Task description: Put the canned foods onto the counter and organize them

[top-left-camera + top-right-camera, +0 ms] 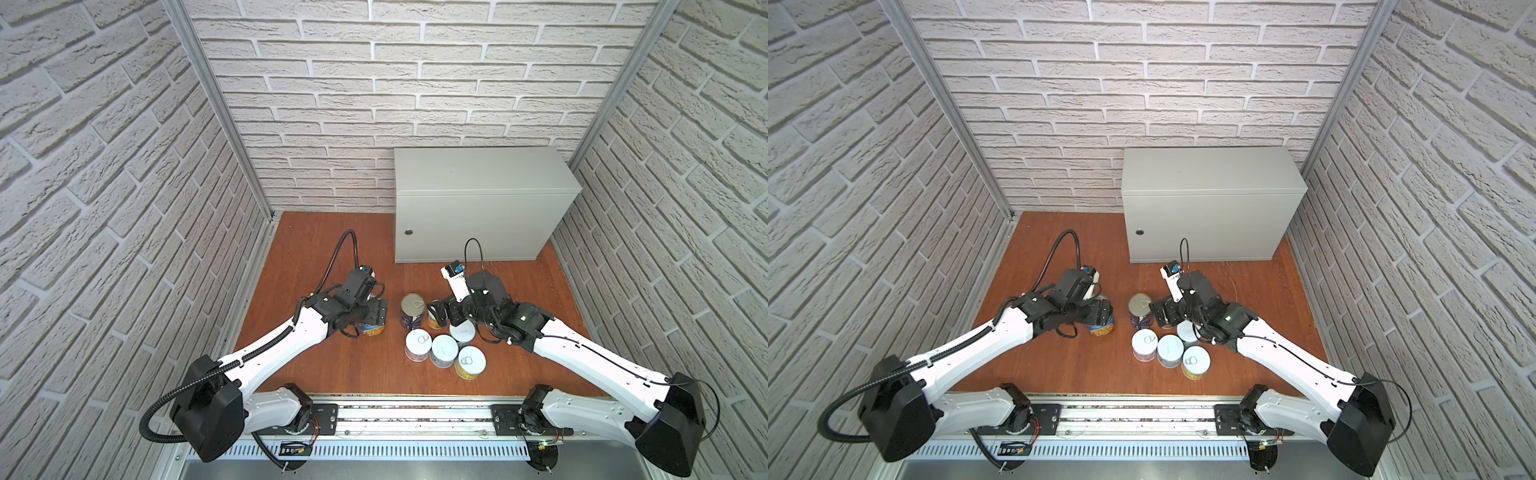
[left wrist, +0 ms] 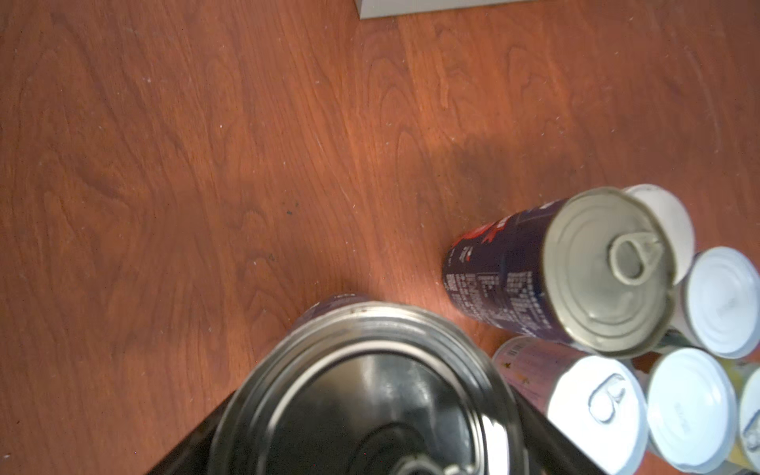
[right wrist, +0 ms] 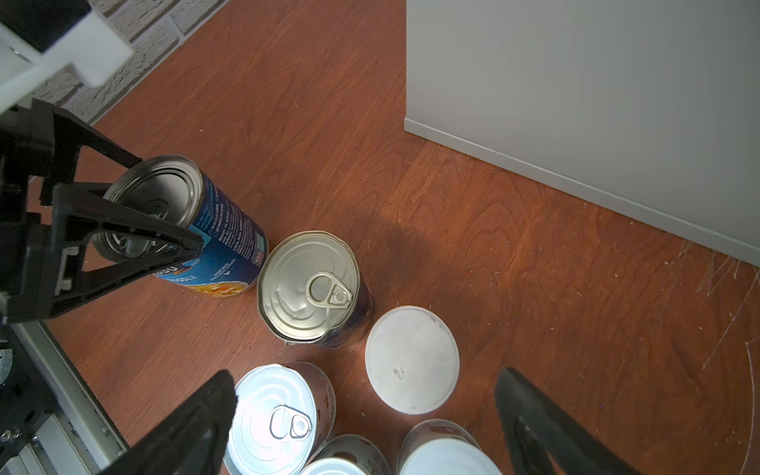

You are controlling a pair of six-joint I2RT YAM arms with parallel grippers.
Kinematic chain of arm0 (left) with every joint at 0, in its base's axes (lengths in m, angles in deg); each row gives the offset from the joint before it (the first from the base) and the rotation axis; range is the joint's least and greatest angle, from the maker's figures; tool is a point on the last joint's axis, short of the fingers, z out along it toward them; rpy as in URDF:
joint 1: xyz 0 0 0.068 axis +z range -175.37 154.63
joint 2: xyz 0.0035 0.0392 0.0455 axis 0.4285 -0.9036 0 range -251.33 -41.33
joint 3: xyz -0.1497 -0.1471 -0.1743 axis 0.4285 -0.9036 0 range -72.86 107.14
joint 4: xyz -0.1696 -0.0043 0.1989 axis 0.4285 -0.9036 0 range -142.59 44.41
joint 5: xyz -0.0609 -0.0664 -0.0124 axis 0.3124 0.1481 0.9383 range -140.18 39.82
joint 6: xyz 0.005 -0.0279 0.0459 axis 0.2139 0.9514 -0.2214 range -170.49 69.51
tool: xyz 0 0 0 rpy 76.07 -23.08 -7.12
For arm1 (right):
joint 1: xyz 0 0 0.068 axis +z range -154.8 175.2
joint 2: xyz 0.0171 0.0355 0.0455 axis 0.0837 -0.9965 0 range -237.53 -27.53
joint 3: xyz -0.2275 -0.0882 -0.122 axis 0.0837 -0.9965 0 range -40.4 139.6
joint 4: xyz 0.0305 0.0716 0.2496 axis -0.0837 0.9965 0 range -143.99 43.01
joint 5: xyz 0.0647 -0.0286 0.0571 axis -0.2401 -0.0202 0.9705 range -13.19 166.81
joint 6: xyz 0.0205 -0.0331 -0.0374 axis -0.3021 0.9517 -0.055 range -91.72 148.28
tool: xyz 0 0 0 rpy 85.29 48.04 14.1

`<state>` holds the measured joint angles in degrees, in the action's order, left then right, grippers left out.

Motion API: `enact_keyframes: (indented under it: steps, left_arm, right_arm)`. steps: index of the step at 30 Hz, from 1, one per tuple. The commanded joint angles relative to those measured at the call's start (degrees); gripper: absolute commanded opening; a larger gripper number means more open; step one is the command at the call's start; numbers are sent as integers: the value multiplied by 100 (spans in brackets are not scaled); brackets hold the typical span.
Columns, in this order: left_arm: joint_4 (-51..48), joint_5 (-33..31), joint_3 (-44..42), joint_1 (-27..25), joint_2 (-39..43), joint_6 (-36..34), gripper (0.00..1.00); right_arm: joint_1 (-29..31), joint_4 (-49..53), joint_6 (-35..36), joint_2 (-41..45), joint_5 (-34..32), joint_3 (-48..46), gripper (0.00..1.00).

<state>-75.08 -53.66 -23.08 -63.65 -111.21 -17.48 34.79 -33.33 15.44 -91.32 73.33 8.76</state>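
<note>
Gripping the blue can (image 3: 230,242) in the left hand (image 3: 168,201), right hand (image 3: 368,382) wide open; could tip the dark can (image 3: 308,283) next to the left hand by swinging sideways

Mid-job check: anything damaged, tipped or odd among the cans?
Nothing tipped or spilled. The dark navy can looks dented at its lid rim, and one short can shows a plain white top, no pull ring.

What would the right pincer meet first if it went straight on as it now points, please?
Most likely the white-lidded short can, directly ahead of the open right pincer; depth is unclear.
</note>
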Motion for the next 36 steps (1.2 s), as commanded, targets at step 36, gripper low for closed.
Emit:
enact_keyframes:
  steps: [36]
  left_arm:
    - [334,2027,2267,222,-93,47,47]
  right_arm:
    - [945,-1651,623,-307,551,15,96]
